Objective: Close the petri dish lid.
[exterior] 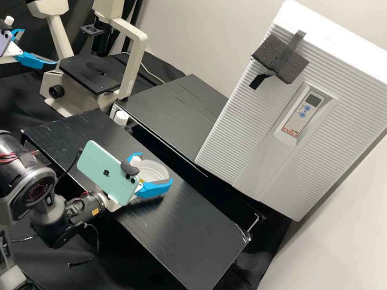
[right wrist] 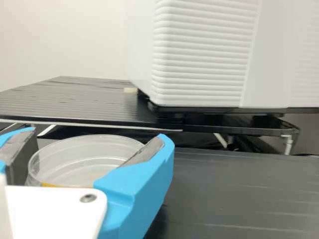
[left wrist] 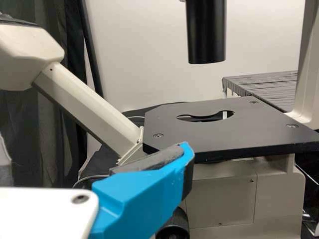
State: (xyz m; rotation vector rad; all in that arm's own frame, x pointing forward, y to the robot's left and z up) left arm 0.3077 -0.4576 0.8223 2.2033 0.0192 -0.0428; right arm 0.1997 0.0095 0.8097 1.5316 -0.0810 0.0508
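My right gripper [exterior: 156,167] is at the middle of the black riser shelf, shut on the clear round petri dish [exterior: 152,174]. In the right wrist view that gripper [right wrist: 95,140] has one dark pad against each side of the dish [right wrist: 79,167], whose round rim faces up. Something yellow shows low at the dish's near side; whether the lid and base are joined, I cannot tell. At the far left, beside the microscope, my left gripper [exterior: 39,48] stands open with nothing between its fingers. In the left wrist view, one blue finger of this gripper [left wrist: 93,149] shows before the microscope stage.
The microscope [exterior: 88,72] stands behind the left end of the riser shelf [exterior: 189,240]. Behind that shelf is a second black shelf [exterior: 175,106], with a large white ribbed box [exterior: 250,119] on it. A white-capped bottle [exterior: 121,117] stands between microscope and shelves.
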